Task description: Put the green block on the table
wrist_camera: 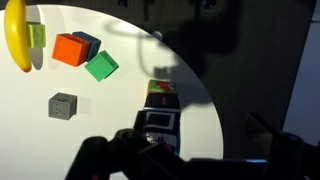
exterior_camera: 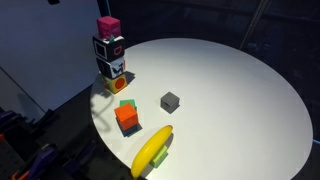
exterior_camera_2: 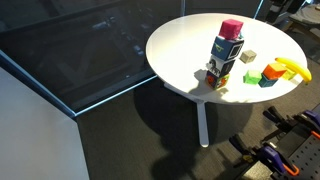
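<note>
In the wrist view a banana (wrist_camera: pixel 15 35) lies by the table's (wrist_camera: pixel 120 112) left edge, with a pale block (wrist_camera: pixel 37 37) just beside it. Next come an orange block (wrist_camera: pixel 68 49) and a blue block (wrist_camera: pixel 87 42). The green block (wrist_camera: pixel 101 66) rests on the table just beside them. A grey cube (wrist_camera: pixel 63 105) sits apart. A cube stack (wrist_camera: pixel 160 100) stands at the right edge. The gripper (wrist_camera: pixel 150 155) is a dark shape, and it is open.

White table (exterior_camera: pixel 230 90) carries banana (exterior_camera: pixel 152 150), grey cube (exterior_camera: pixel 170 101), green block (wrist_camera: pixel 101 66), cube tower (exterior_camera: pixel 110 50).

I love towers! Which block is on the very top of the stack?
The pink block, sitting above the black-and-white cubes; the green block, orange block and grey block lie lower down.
</note>
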